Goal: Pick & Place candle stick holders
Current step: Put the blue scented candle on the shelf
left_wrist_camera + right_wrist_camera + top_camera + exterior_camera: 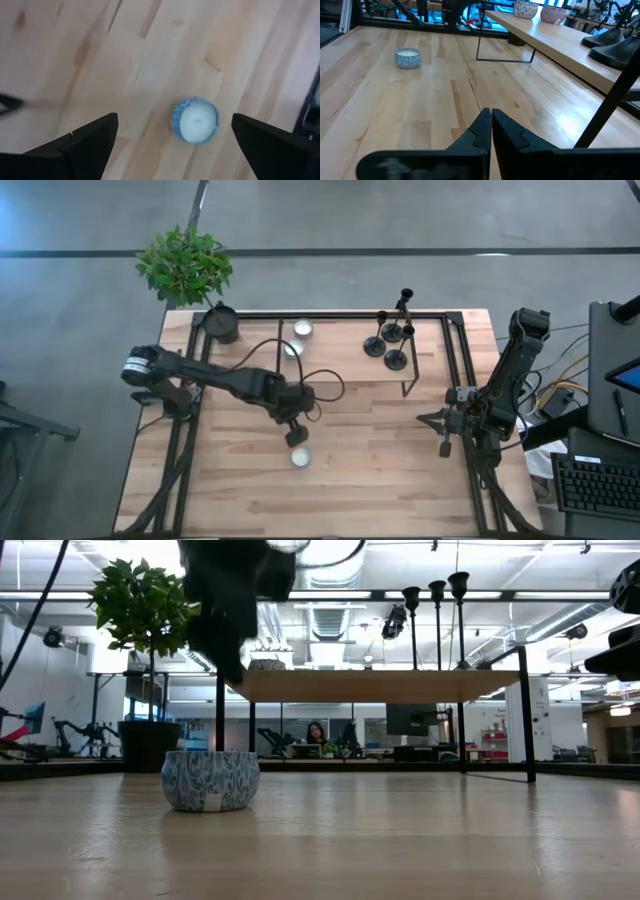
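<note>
My left gripper (296,434) hangs open, fingers spread wide and holding nothing, directly over a small blue-patterned candle (299,457) that sits on the bare table (380,470) near the middle. That candle is what I am reaching for.

Further right and far back, the three candle stick holders (391,340) stand upright in a tight cluster on the raised shelf (350,355). I judge them stiff black metal, light but top-heavy: round disc base, thin stem, small cup on top. The stem looks like the place to pinch, low down near the base, so the piece does not swing; smooth metal may slip or twist between my fingers, and a knock could topple its neighbours, they stand so close.

At the far right my right gripper (444,442) waits clenched shut, empty, raised by the table's right edge.

From above the stems nearly vanish, so I cannot tell whether the bases touch. In the low view only the cups and upper stems show above the shelf edge; in the right wrist view only a couple of bases show.
</note>
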